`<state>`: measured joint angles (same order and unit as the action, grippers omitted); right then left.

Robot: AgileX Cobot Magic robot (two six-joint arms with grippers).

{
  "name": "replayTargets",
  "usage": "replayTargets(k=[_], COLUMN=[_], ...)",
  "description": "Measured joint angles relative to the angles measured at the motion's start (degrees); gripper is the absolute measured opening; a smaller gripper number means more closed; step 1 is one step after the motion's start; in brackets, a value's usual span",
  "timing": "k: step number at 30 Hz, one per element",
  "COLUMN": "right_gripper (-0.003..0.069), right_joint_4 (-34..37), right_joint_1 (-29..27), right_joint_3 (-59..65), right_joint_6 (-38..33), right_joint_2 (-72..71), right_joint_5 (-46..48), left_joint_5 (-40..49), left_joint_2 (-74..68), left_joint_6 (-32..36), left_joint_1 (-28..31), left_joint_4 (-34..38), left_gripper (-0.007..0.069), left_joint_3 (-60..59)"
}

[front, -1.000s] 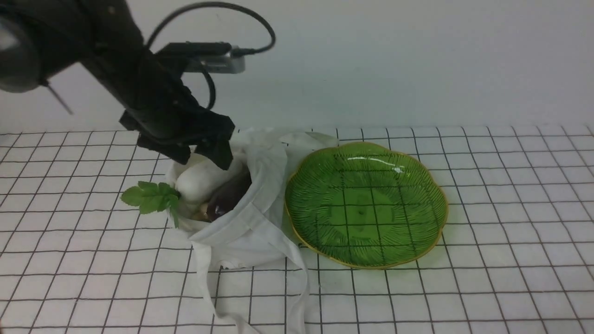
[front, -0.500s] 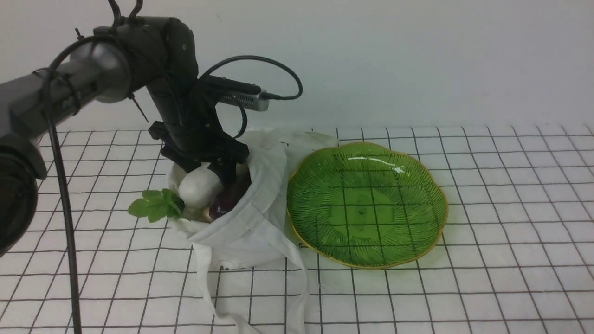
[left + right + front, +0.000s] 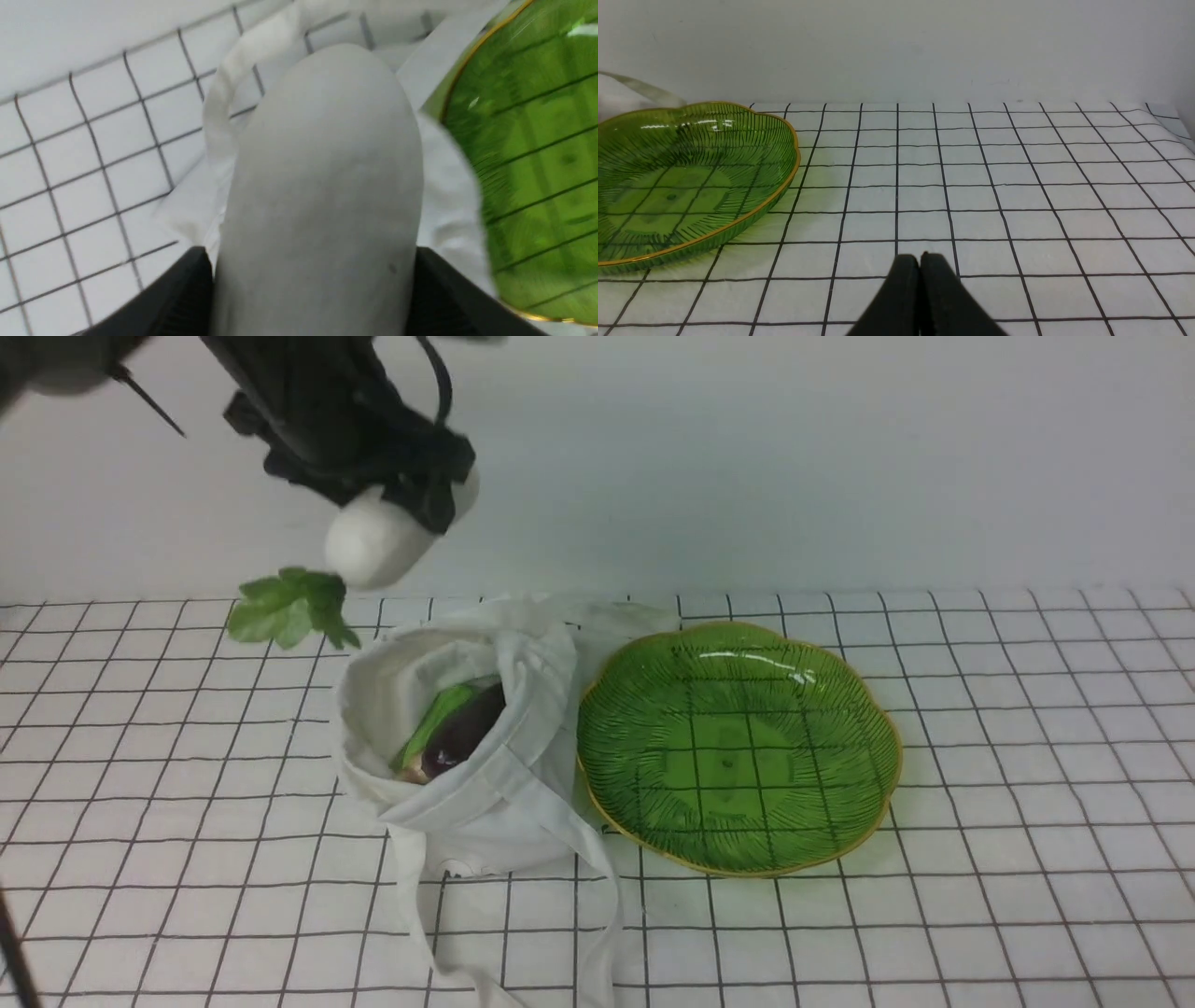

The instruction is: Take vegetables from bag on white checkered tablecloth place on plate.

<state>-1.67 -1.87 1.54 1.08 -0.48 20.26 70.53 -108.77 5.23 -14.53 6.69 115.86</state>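
One radish [image 3: 378,541] is clamped in the left gripper [image 3: 397,495], above the bag [image 3: 541,737]. Eggplant [image 3: 462,733] and green vegetable [image 3: 434,723] lie inside the bag. Plate [image 3: 738,747] sits just beside it; bare tablecloth [image 3: 1036,756] spans from plate toward the cloth's right edge. Right gripper [image 3: 926,261]: fingertips together.

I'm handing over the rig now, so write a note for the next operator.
Left tool: shut on the radish, held in the air above the bag.
Right tool: shut, holding nothing.
Bag: on the cloth, left of the plate; eggplant and green vegetable inside.
Done: radish out of the bag.
Left: radish, eggplant and green vegetable onto the plate, which is empty.
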Motion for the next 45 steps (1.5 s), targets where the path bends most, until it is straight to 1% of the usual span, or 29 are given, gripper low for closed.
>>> replayTargets(k=[1,2,4,5,7,8,9,10,14,18,21,25,29,31,33,34,35,36,37,38,39,41,42,43,44,45], right_gripper=[-0.0018,-0.0018,-0.0018,-0.0018,-0.0018,-0.0018,-0.0018,-0.0018,-0.0018,-0.0018,-0.0018,-0.0018,-0.0018,-0.0018,-0.0018,-0.0018,-0.0018,-0.0018,-0.0018,-0.0018,-0.0018,-0.0018,-0.0018,-0.0018,-0.0018,-0.0018], right_joint_4=[0.0,0.0,0.0,0.0,0.0,0.0,0.0,0.0,0.0,0.0,0.0,0.0,0.0,0.0,0.0,0.0,0.0,0.0,0.0,0.0,0.0,0.0,0.0,0.0,0.0,0.0], right_joint_1=[0.0,0.0,0.0,0.0,0.0,0.0,0.0,0.0,0.0,0.0,0.0,0.0,0.0,0.0,0.0,0.0,0.0,0.0,0.0,0.0,0.0,0.0,0.0,0.0,0.0,0.0], right_joint_3=[0.0,0.0,0.0,0.0,0.0,0.0,0.0,0.0,0.0,0.0,0.0,0.0,0.0,0.0,0.0,0.0,0.0,0.0,0.0,0.0,0.0,0.0,0.0,0.0,0.0,0.0], right_joint_6=[0.0,0.0,0.0,0.0,0.0,0.0,0.0,0.0,0.0,0.0,0.0,0.0,0.0,0.0,0.0,0.0,0.0,0.0,0.0,0.0,0.0,0.0,0.0,0.0,0.0,0.0], right_joint_2=[0.0,0.0,0.0,0.0,0.0,0.0,0.0,0.0,0.0,0.0,0.0,0.0,0.0,0.0,0.0,0.0,0.0,0.0,0.0,0.0,0.0,0.0,0.0,0.0,0.0,0.0], right_joint_5=[0.0,0.0,0.0,0.0,0.0,0.0,0.0,0.0,0.0,0.0,0.0,0.0,0.0,0.0,0.0,0.0,0.0,0.0,0.0,0.0,0.0,0.0,0.0,0.0,0.0,0.0], left_joint_5=[0.1,0.2,0.4,0.5,0.6,0.1,-0.1,-2.1,-8.2,-14.0,-16.3,-16.8,-14.6,-10.5,-7.3,-5.0,-4.6,-1.8,-1.1,-0.5,0.0,0.3,0.4,0.4,0.5,0.6], left_joint_2=[0.2,0.8,0.5,-0.7,-2.7,-4.6,-5.0,-7.9,-14.9,-19.7,-21.9,-22.8,-22.8,-22.5,-21.9,-21.4,-21.4,-20.5,-20.0,-19.1,-17.3,-14.5,-12.0,-12.0,-8.6,-6.6], left_joint_6=[-0.1,-0.2,-0.3,-0.4,-0.4,-0.5,-0.5,-0.6,-0.6,-0.6,-0.7,-1.4,-2.2,-2.6,-2.7,-2.9,-2.9,-3.0,-3.0,-3.0,-3.0,-3.1,-3.4,-3.4,-3.4,-3.4], left_joint_1=[0.0,-0.3,-1.4,-2.8,-5.5,-7.6,-7.6,-10.5,-15.5,-17.8,-18.2,-18.2,-18.2,-18.2,-18.2,-18.2,-18.2,-18.2,-18.2,-18.2,-18.2,-18.0,-17.8,-17.8,-17.8,-17.8], left_joint_4=[0.0,4.6,9.0,10.9,12.4,12.6,12.6,12.5,11.4,10.4,10.3,10.0,9.6,9.0,7.6,6.4,6.2,4.1,3.1,1.6,-1.0,-3.8,-4.5,-4.5,-4.5,-4.5], left_gripper=[0.0461,0.0461,0.0461,0.0461,0.0461,0.0461,0.0461,0.0461,0.0461,0.0464,0.0492,0.054,0.0538,0.0524,0.0498,0.0462,0.0462,0.0388,0.0365,0.0315,0.02,0.0081,0.0034,0.0034,0.0008,0.0001], left_joint_3=[0.1,0.3,0.3,0.2,0.2,0.0,0.0,-0.1,-0.3,-0.3,-0.3,-0.3,2.0,5.6,8.4,10.4,10.8,13.8,15.0,16.5,18.1,19.0,18.8,18.6,16.7,15.0])
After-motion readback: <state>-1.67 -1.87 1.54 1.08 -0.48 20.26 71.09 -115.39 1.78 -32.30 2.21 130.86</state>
